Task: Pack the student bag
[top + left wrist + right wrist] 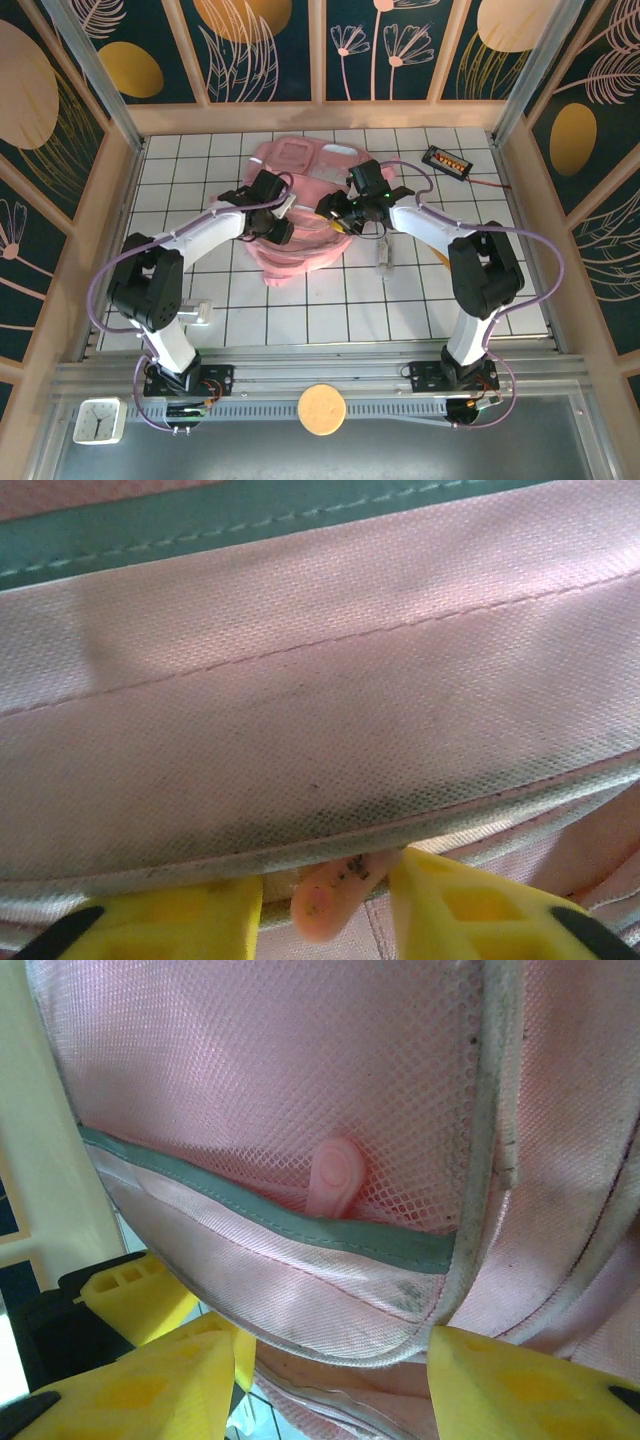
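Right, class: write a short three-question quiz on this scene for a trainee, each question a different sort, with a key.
1. True or false: the small black rectangular device lies on the white tiles, apart from the large soft pink fabric backpack.
2. What lies between the left gripper's yellow fingertips? A: a small pink rubbery pull tab. B: a pencil. C: a coin.
3. Fill in: the small white square clock stands near the ___ arm's base.
Key: 1 true; 2 A; 3 left.
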Controlling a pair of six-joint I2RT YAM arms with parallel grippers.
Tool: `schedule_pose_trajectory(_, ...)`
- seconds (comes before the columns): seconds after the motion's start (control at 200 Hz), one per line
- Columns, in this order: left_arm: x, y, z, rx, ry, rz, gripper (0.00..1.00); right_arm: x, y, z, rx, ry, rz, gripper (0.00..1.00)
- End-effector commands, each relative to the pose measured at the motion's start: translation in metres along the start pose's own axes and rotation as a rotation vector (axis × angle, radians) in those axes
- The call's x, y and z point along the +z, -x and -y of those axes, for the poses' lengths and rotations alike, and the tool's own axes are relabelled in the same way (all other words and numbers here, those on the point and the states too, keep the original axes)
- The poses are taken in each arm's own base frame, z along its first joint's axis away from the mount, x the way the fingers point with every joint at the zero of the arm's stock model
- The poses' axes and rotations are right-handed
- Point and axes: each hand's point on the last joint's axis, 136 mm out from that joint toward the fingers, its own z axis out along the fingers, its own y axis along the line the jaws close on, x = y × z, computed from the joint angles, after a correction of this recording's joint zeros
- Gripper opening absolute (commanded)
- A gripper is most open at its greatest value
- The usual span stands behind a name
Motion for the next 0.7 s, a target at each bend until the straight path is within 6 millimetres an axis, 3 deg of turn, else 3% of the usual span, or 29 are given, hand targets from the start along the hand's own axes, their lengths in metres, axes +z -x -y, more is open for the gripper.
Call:
schedule_pose_trajectory(0.0, 0.006, 0.007, 0.007, 0.027, -0.032, 0.000, 0.29, 0.002, 0.008, -0.010, -0.008, 0.023, 0.016, 0.54)
schedule_pose_trajectory(0.05, 0.008, 0.004, 0.008, 0.030, -0.041, -0.013, 0.22, 0.002, 0.009, -0.011, -0.008, 0.024, 0.017, 0.53)
schedule_pose_trajectory(0.115, 0.008, 0.000, 0.010, 0.031, -0.049, -0.027, 0.00, 0.003, 0.010, -0.012, -0.010, 0.024, 0.017, 0.53)
schedule_pose_trajectory(0.31, -0.003, 0.003, 0.015, 0.023, -0.075, -0.004, 0.00, 0.004, 0.009, -0.015, 0.013, 0.027, 0.007, 0.54)
schedule_pose_trajectory(0.435, -0.013, 0.010, 0.017, 0.017, -0.086, 0.027, 0.00, 0.007, 0.001, -0.005, 0.067, 0.011, -0.003, 0.55)
schedule_pose_trajectory(0.615, -0.019, 0.016, 0.018, 0.006, -0.095, 0.044, 0.00, 0.010, -0.017, 0.009, 0.156, -0.007, -0.020, 0.55)
schedule_pose_trajectory(0.636, -0.029, 0.020, 0.019, 0.006, -0.097, 0.070, 0.00, 0.009, -0.020, 0.010, 0.158, -0.012, -0.017, 0.55)
schedule_pose_trajectory(0.696, -0.032, 0.021, 0.018, 0.005, -0.092, 0.075, 0.00, 0.005, -0.026, 0.011, 0.161, -0.030, -0.001, 0.55)
